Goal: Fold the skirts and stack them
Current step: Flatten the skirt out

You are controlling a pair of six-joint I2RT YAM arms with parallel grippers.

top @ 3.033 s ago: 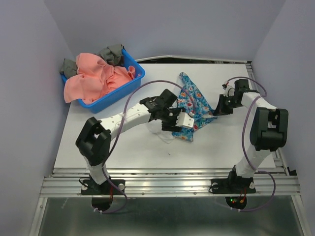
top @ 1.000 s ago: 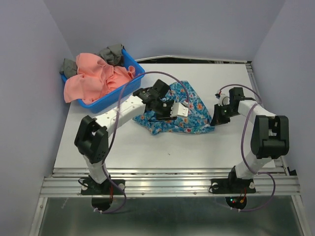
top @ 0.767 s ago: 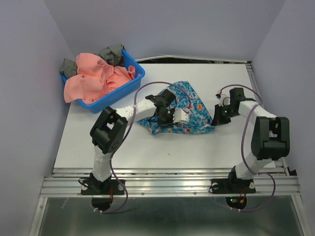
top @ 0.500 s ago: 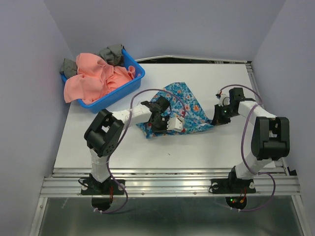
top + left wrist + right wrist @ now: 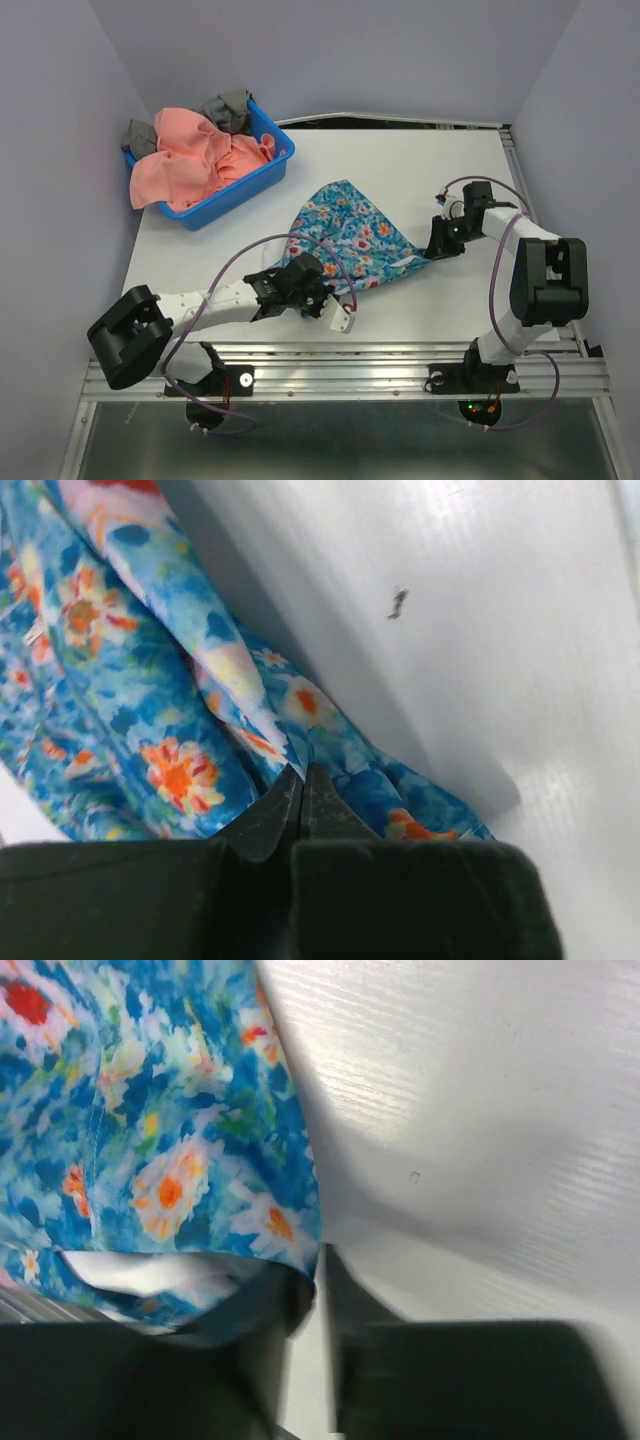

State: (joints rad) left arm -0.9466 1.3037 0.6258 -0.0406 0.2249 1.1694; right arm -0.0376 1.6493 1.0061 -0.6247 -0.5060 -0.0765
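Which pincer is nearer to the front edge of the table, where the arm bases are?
Left. The left pincer, gripping the floral skirt, is close to that table edge. The right pincer holds the skirt's other corner farther back, on the right side.

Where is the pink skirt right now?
In the top view, the pink skirt is heaped in the basket at the far left corner of the table, with grey cloth bunched along the basket's far side.

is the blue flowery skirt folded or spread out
Spread out, not folded. The skirt lies fanned out on the table, its near corner pinched by the left gripper and its right corner at the right gripper.
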